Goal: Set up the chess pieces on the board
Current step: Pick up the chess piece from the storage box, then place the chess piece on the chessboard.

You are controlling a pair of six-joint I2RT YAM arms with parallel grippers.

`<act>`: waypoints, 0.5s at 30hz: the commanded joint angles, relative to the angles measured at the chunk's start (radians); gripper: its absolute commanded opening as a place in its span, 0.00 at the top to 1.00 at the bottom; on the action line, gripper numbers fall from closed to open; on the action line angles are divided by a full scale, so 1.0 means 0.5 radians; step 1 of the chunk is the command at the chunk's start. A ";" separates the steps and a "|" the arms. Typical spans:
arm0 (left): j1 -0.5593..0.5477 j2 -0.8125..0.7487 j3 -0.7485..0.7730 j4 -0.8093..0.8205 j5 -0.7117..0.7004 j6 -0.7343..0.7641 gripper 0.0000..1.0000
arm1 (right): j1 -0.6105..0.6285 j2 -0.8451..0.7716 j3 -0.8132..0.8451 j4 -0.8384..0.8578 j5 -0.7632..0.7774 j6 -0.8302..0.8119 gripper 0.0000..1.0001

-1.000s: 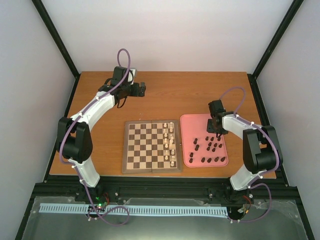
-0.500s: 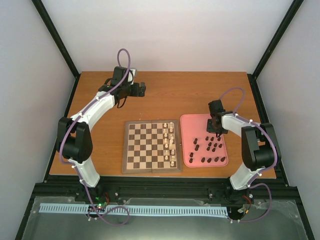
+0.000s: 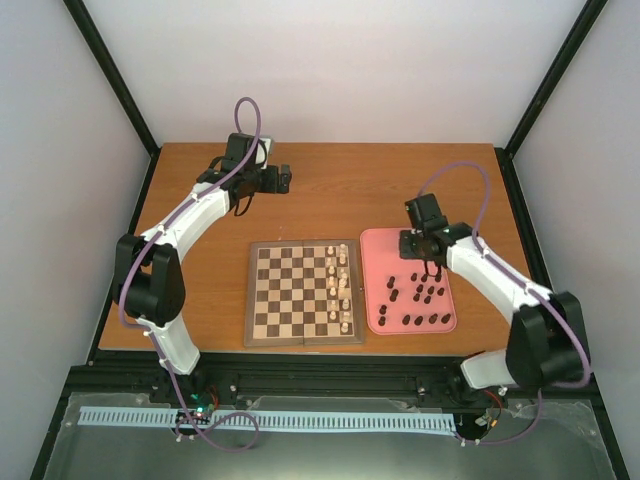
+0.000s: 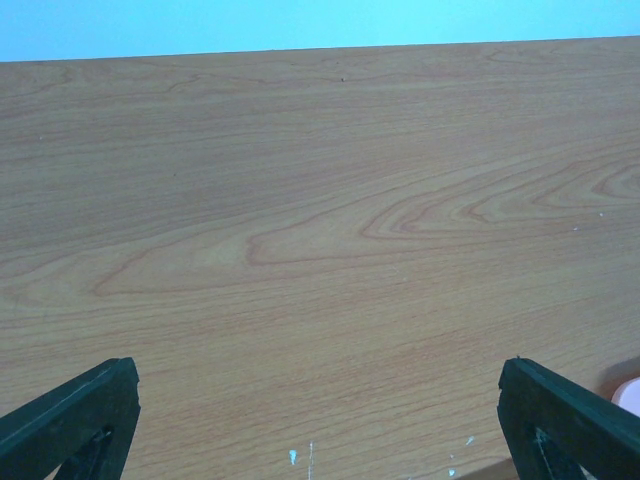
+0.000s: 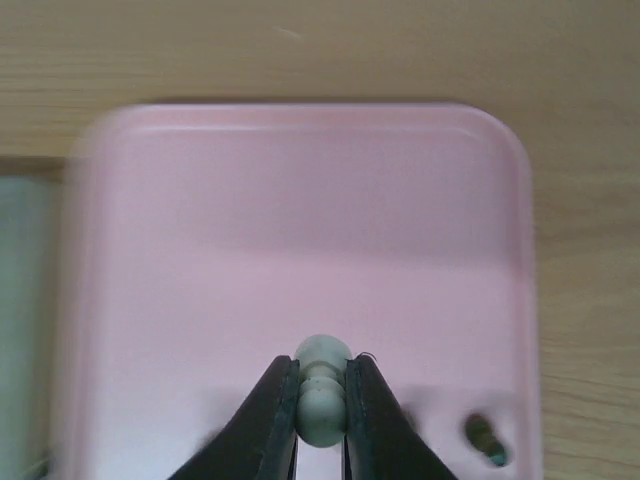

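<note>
The board (image 3: 285,300) lies mid-table, with several cream chess pieces (image 3: 341,290) in its two right columns. Several dark chess pieces (image 3: 425,295) stand on the pink tray (image 3: 375,245) to its right. My right gripper (image 3: 424,260) hangs over the tray's far part, shut on a cream chess piece (image 5: 321,412). The right wrist view shows that piece pinched between the black fingers (image 5: 275,400), above the tray (image 5: 300,200). My left gripper (image 3: 288,178) is at the table's far left, well away from the board. In the left wrist view its jaws (image 4: 315,370) stand wide open over bare wood.
One dark piece (image 5: 482,438) lies blurred on the tray just right of my right fingers. The tray's right rim (image 5: 527,300) meets the brown table (image 5: 590,250). Black frame posts stand at the table's far corners (image 3: 150,150).
My right gripper has closed on the cream piece and shifted a little left and toward the tray's far edge, its arm stretching out. The left arm has not moved.
</note>
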 commanded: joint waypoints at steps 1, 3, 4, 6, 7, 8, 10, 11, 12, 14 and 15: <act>0.016 0.010 0.091 -0.011 -0.015 -0.010 0.00 | 0.388 -0.278 0.132 -0.290 -0.046 0.030 0.94; 0.015 0.010 0.096 -0.014 -0.017 -0.010 0.00 | 0.625 -0.355 0.159 -0.383 -0.101 0.073 0.94; 0.013 0.010 0.096 -0.015 -0.014 -0.010 0.00 | 0.748 -0.382 0.167 -0.420 -0.131 0.102 0.93; 0.016 0.005 0.092 -0.015 -0.014 -0.012 0.00 | 0.964 -0.414 0.179 -0.503 -0.148 0.180 0.93; 0.013 0.000 0.090 -0.013 -0.018 -0.012 0.00 | 1.065 -0.413 0.183 -0.550 -0.143 0.213 0.93; 0.015 -0.004 0.089 -0.014 -0.020 -0.012 0.00 | 1.174 -0.401 0.191 -0.586 -0.119 0.245 0.93; 0.014 -0.012 0.083 -0.011 -0.025 -0.012 0.00 | 1.377 -0.351 0.204 -0.641 -0.075 0.314 0.93; 0.014 -0.014 0.083 -0.009 -0.025 -0.015 0.00 | 1.468 -0.316 0.214 -0.652 -0.061 0.342 0.93; 0.016 -0.017 0.083 -0.009 -0.023 -0.015 0.00 | 1.550 -0.280 0.227 -0.656 -0.052 0.376 0.93; 0.015 -0.016 0.081 -0.011 -0.019 -0.018 0.00 | 1.680 -0.203 0.237 -0.623 -0.055 0.405 0.93; 0.015 -0.020 0.080 -0.010 -0.017 -0.019 0.00 | 1.722 -0.167 0.241 -0.603 -0.051 0.415 0.93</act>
